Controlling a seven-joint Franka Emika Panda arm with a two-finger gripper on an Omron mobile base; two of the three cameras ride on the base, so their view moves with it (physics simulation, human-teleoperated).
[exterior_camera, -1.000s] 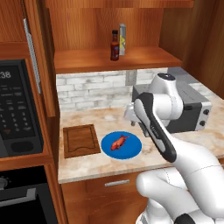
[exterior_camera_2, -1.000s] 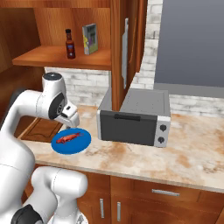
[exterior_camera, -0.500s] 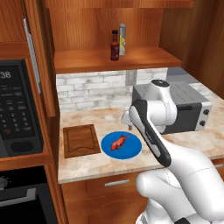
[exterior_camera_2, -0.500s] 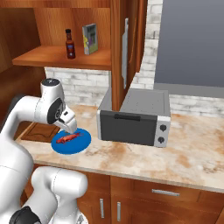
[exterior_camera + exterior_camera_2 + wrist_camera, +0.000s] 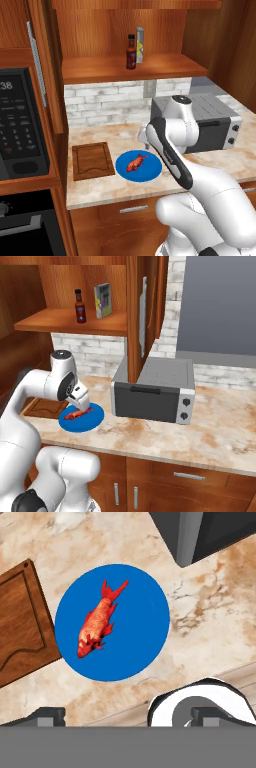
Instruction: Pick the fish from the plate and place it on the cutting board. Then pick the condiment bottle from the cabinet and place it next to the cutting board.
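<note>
White-armed, my gripper hangs above the plate with jaws spread wide, holding nothing. Fish lies on the plate, left of its centre in the hand view, apart from my fingertips. Cutting board sits just beside the plate, nearly touching its rim. Condiment bottle stands upright on the cabinet shelf, well above the plate.

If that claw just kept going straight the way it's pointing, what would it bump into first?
Most likely the blue plate or the fish lying on it: the open gripper points down at them, though the exact landing spot is hard to judge.
</note>
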